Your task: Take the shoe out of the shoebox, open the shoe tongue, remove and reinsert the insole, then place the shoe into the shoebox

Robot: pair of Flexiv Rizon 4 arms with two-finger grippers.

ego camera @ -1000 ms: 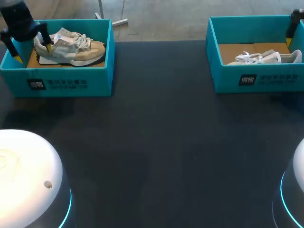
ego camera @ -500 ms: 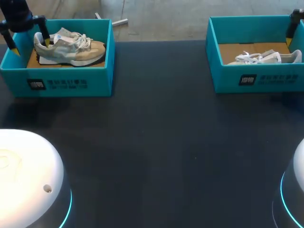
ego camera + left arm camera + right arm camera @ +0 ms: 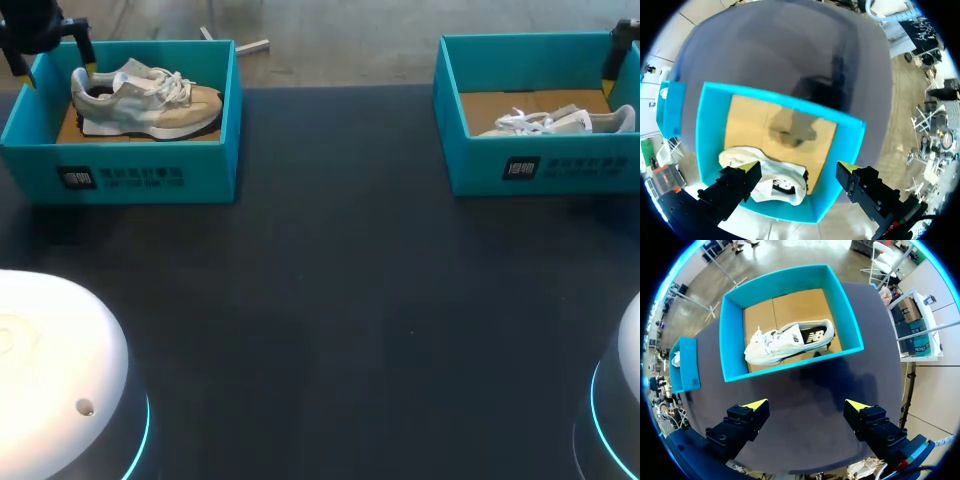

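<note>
Status: both shoes are in their boxes, and no step of the task shows as done.

Left side: the left box (image 3: pixel 130 175) sits at the upper left of the head frame on the desk (image 3: pixel 350 300). The left shoe (image 3: pixel 145 100) rests on its sole inside, heel toward the box's left end and toe to the right. The left jaws hang over that heel end in the frame's upper left corner, spread wide and gripping nothing. From the left wrist, one finger is above the heel of the shoe (image 3: pixel 772 177), and the other is out past the wall of the box (image 3: pixel 710 130).

Assessment: I read this as a line-up for a heel grasp. The heel collar is the firmest edge to pinch, and taking it there leaves the tongue and laces free for the next step. As set, the spread straddles the box wall, so a straight descent risks a finger landing on the wall. I would bring the jaws inward first.

Right side: the right box (image 3: pixel 540 165) is at the upper right. The white right shoe (image 3: pixel 785 342) appears to rest on its sole inside the box (image 3: pixel 732 340). The right jaws are spread and empty, over bare desk just short of that box. I judge them parked clear of the work.
</note>
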